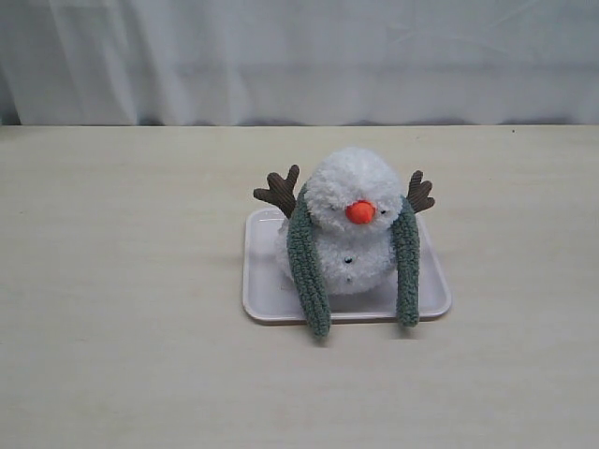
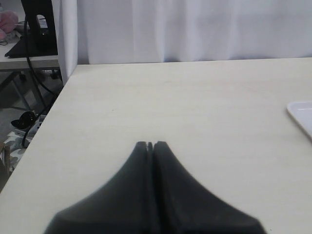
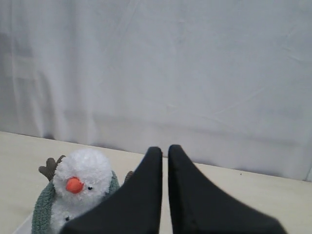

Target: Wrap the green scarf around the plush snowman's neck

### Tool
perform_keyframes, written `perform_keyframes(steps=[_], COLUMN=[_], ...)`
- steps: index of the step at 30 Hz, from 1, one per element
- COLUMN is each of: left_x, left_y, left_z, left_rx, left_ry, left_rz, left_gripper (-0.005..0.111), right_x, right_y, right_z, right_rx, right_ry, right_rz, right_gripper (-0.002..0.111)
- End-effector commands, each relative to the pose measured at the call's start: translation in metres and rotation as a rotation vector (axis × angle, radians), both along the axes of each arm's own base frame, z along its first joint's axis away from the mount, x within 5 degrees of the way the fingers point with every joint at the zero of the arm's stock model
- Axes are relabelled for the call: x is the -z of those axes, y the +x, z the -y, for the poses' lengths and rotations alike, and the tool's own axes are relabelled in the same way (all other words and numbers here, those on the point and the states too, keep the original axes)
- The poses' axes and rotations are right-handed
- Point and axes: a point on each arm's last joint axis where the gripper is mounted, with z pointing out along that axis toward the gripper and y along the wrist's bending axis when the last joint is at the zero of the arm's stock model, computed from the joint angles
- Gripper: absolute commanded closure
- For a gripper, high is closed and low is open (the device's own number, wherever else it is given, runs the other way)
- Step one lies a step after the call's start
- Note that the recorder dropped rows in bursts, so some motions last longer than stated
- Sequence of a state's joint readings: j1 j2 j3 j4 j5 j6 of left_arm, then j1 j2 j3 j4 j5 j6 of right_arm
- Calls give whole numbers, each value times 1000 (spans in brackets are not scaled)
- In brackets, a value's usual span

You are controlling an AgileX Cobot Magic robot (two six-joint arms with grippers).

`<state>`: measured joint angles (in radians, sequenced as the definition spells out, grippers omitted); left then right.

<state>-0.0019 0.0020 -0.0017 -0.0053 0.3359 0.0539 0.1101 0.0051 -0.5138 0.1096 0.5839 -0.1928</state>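
The plush snowman [image 1: 351,220] sits on a white tray [image 1: 267,304], leaning forward with its orange nose toward the front. The green scarf [image 1: 307,262] runs behind the snowman's neck, which is mostly hidden under the head. Both scarf ends hang down the front, one at each side of the body, and reach the tray's front rim. Neither gripper shows in the exterior view. My left gripper [image 2: 151,144] is shut over bare tabletop, away from the tray [image 2: 302,114]. My right gripper [image 3: 165,148] is shut with only a thin slit, empty, with the snowman [image 3: 80,175] and scarf [image 3: 41,209] off to one side.
A white curtain [image 1: 299,56] hangs behind the light wooden table [image 1: 122,281]. In the left wrist view the table's side edge [image 2: 46,124] drops off to cables and clutter on the floor.
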Motion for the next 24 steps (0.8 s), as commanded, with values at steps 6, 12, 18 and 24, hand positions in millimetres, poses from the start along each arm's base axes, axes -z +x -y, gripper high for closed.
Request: perform_keyframes(steps=[6, 12, 18, 24], left_x=[-1, -1, -1, -1], left_y=[0, 0, 0, 0], left_z=[0, 0, 0, 0], left_rx=[6, 6, 6, 6], left_ry=[-4, -4, -4, -4], left_rz=[13, 13, 13, 13], left_gripper=[107, 107, 107, 107], right_x=[-1, -1, -1, -1], right_y=[0, 0, 0, 0], right_z=[8, 7, 7, 7], right_rx=[90, 88, 88, 88], right_ry=[-127, -121, -121, -121], right_rz=[33, 32, 32, 32], right_gripper=[104, 104, 104, 104])
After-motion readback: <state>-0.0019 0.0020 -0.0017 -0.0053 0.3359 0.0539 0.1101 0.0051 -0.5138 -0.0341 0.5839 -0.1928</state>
